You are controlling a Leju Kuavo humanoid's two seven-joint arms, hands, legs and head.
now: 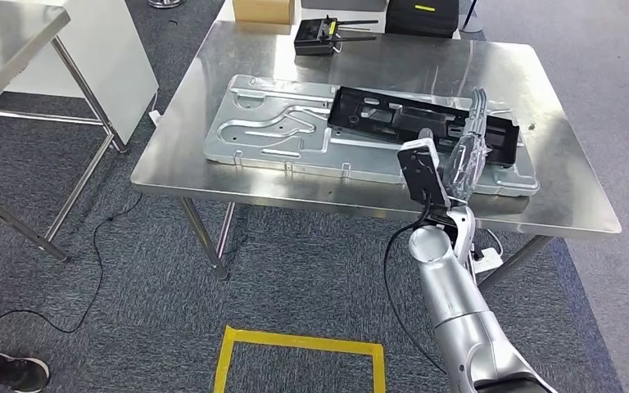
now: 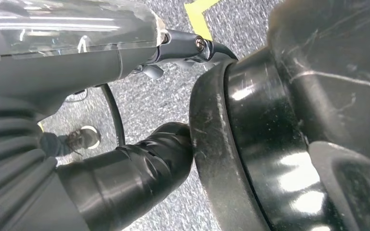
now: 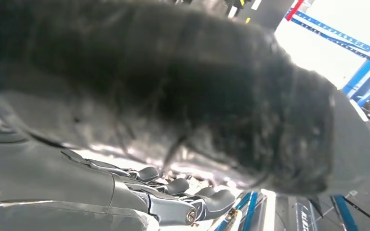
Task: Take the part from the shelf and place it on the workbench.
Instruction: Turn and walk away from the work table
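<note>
A long black plastic part (image 1: 393, 119) lies flat on a silver stamped metal panel (image 1: 270, 131) on the steel workbench (image 1: 540, 196). My right hand (image 1: 467, 147) reaches in from the near edge, and its fingers stretch across the part's right end. In the right wrist view my own thumb looms dark and blurred just beside the open fingers (image 3: 183, 192); they grip nothing. My left hand (image 2: 139, 168) hangs low over the grey carpet, fingers apart and holding nothing.
A black box with yellow marks (image 1: 319, 37), a cardboard box (image 1: 264, 10) and a black case (image 1: 423, 16) stand at the bench's far edge. Another steel table (image 1: 16, 49) is at left. Yellow floor tape (image 1: 299, 344) marks the carpet, and a person's shoe (image 1: 20, 372) is at lower left.
</note>
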